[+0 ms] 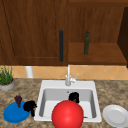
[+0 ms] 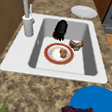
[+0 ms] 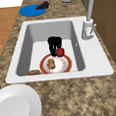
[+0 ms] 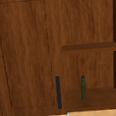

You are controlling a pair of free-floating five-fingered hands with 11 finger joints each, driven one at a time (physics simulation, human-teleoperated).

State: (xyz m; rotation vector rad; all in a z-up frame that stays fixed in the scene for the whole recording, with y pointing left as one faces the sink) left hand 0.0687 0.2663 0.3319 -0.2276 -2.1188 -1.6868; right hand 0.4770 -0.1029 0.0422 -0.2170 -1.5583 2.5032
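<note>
Front view: the right hand (image 1: 74,97) is down in the sink (image 1: 42,100), half hidden behind a red ball (image 1: 67,115) that looks big because it's closest to the camera. The left hand (image 1: 30,106) hangs over the rim of a blue plate (image 1: 12,115) on the worktop (image 1: 110,92), just beside the grapes (image 1: 18,100). It's too much of a dark blob for me to tell what its fingers are doing.

Left side view: the right hand comes in from above, so its fingers (image 2: 60,36) point straight down at the basin floor. Below them a red-rimmed plate (image 2: 47,58) lies flat with a bit of food on it, and a bun (image 2: 76,44) sits near it.

Right side view: best angle on the grip. The fingers look fairly straight and spread, not wrapped round anything. The ball touches their side, right above the plate's far rim. I'd say it's leaning on them more than being held. A white plate (image 3: 15,105) sits on the near worktop.

Upper view: a green bottle (image 4: 83,88) stands upright on the open shelf (image 4: 97,97).
</note>
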